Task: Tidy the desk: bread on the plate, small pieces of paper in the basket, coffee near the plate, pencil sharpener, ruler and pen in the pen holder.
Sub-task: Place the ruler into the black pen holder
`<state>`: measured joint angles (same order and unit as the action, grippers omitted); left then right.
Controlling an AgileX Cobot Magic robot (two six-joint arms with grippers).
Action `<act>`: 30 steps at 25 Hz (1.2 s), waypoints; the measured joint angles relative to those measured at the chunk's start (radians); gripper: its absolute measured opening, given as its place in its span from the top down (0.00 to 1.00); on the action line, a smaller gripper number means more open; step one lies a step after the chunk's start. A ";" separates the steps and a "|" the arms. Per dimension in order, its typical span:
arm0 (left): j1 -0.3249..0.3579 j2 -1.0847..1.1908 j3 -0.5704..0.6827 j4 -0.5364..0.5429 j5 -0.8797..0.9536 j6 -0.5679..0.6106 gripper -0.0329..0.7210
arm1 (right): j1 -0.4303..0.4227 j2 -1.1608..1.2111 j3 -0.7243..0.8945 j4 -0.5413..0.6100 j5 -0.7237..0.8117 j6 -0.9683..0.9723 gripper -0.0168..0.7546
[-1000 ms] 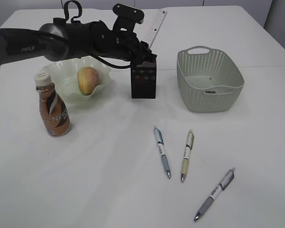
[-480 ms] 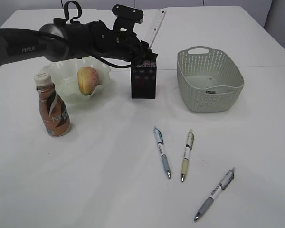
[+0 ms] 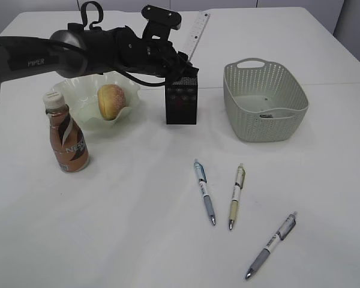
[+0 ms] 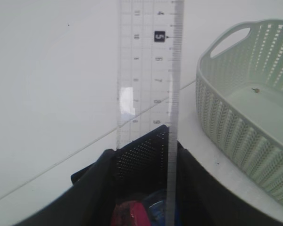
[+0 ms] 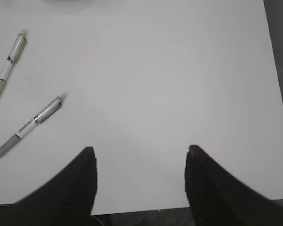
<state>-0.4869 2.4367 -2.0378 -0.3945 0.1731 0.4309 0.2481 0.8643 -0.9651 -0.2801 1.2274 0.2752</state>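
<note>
ruler (image 4: pixel 151 70) upright between left gripper (image 4: pixel 144 188) jaws, over pen holder (image 3: pixel 181 99)

A grey floor area (image 3: pixel 355 24) was visible at the upper right edge; no detail was discernible.

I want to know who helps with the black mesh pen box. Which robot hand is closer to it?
Left. The left gripper is right above the black metal-mesh pen holder; the right gripper hangs over bare white tabletop near the pens.
</note>
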 joint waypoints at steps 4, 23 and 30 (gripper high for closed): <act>0.000 0.000 0.000 0.019 -0.002 0.003 0.58 | 0.000 0.000 0.000 0.000 0.000 0.000 0.37; 0.000 0.008 0.000 0.027 -0.032 0.003 0.49 | 0.000 0.000 0.000 0.000 0.000 0.000 0.37; 0.000 0.016 0.000 0.027 -0.034 0.003 0.48 | 0.000 0.000 0.000 0.000 0.000 0.000 0.37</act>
<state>-0.4869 2.4531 -2.0378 -0.3679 0.1390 0.4344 0.2481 0.8643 -0.9651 -0.2801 1.2274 0.2752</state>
